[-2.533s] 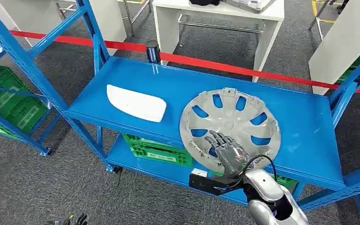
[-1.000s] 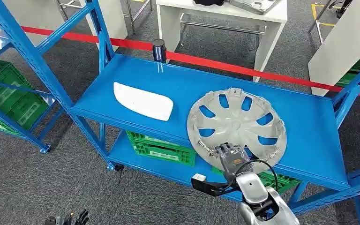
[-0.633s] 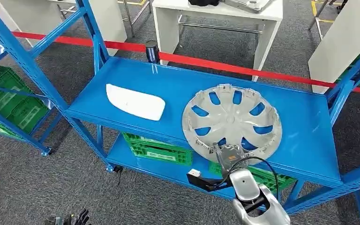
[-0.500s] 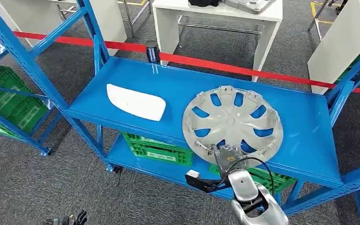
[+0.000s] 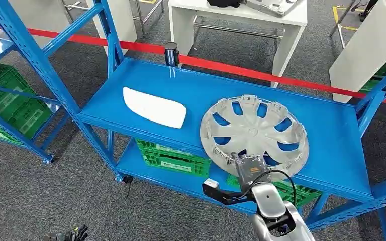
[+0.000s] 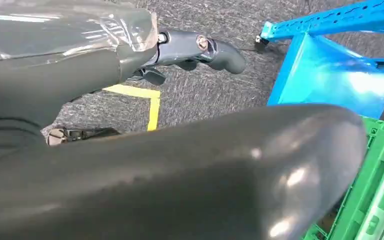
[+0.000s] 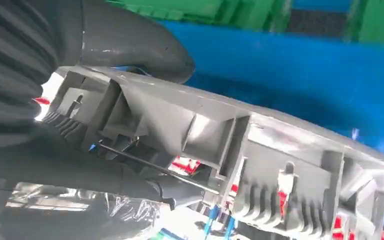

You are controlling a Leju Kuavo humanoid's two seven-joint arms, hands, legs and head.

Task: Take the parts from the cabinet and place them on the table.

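Silver-grey plastic hubcap (image 5: 255, 132) lay on the blue metal shelf (image 5: 201, 88) of the cabinet, right of centre, round w/ curved spokes & teardrop cut-outs showing blue through; its near rim sat at the shelf's front edge. Right hand (image 5: 248, 166) gripped that near rim: in right wrist view the thick grey thumb (image 7: 130, 42) lay over one face of the rim and darker fingers (image 7: 80, 170) under the other, w/ ribbed clips, tabs & a thin wire ring of the hubcap's back side seen close up. Silver right arm rose from below, black cable looped by the wrist.

White smooth part (image 5: 154, 107), flat & oblong w/ rounded corners, lay on the same shelf to the left, well apart from the hubcap. Small dark cylinder (image 5: 171, 53) stood at the shelf's back edge. Green ribbed plastic crates (image 5: 172, 157) sat on the lower shelf. Red tape (image 5: 261, 74) ran behind the rack over grey carpet; white table (image 5: 238, 20) beyond.

Left hand (image 6: 200, 47) hung low over the carpet, fingers extended, holding nothing; open
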